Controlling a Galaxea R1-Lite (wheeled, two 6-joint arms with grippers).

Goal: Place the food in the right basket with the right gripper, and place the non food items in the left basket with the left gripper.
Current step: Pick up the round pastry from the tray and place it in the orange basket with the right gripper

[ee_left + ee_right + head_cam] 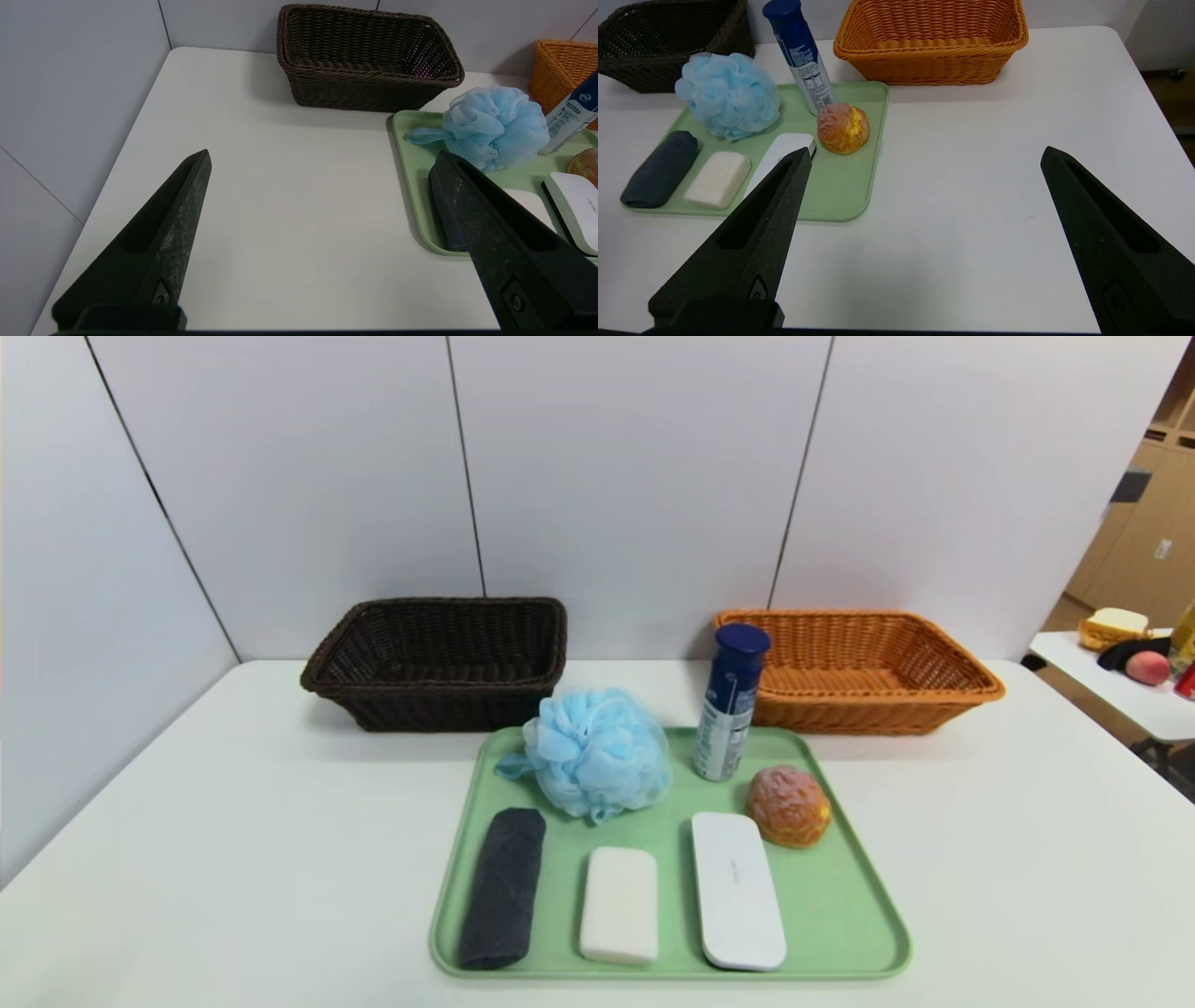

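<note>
White table [1027,859]; wrist-only: left gripper [322,161] agape.

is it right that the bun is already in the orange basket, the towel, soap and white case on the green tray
Not quite. The bun is on the green tray too, beside the white case; the orange basket is empty, as the head view shows. The towel and soap are there.

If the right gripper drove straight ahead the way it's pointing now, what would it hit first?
Probably nothing but the bare table. The right gripper, fingers open, points at empty tabletop beside the green tray; the orange basket lies farther on, straight in line. Depth is uncertain.
</note>
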